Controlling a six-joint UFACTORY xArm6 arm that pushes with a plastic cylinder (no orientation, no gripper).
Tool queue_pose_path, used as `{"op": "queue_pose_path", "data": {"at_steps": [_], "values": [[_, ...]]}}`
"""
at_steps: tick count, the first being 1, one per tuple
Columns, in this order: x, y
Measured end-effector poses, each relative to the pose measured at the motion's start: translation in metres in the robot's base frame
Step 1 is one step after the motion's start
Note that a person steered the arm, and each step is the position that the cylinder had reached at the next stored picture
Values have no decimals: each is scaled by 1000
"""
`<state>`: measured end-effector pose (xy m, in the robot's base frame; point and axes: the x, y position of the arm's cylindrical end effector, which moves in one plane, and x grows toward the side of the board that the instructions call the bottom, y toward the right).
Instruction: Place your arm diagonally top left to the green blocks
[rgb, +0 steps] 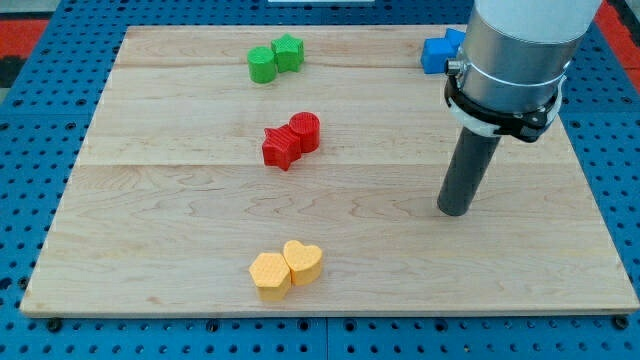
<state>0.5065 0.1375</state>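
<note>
step: looks like the approach hasn't really got going, my tip (454, 211) sits on the view's right side of the desk (150, 250), well apart from the green blocks
green blocks: two of them touching, a green cylinder (262, 64) and a green star (289, 52), up near the view's top, left of centre
target spot: i'd guess the bare wood just up and left of the green cylinder, close to the desk's top edge
next move: my guess is a long slide toward the view's top left, passing above the red pair, then stopping short of the greens so they don't get nudged
gripper: there isn't one, so no open or shut to tell, just a dark rod holding nothing, and my tip touches no block
red blocks: red star (281, 147) and red cylinder (305, 130) touching, mid desk, kinda near a straight path
others: yellow hexagon (269, 274) and yellow heart (303, 260) at the view's bottom, blue blocks (436, 52) partly hidden behind the arm
</note>
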Motion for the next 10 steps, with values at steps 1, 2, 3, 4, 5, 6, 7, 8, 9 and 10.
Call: {"op": "queue_pose_path", "data": {"at_steps": [1, 2, 3, 4, 5, 6, 7, 8, 9, 10], "values": [[0, 0], [25, -63], [1, -142], [2, -148], [-8, -237], [-36, -290], [-127, -296], [-164, -296], [-167, -296], [-167, -296]]}}
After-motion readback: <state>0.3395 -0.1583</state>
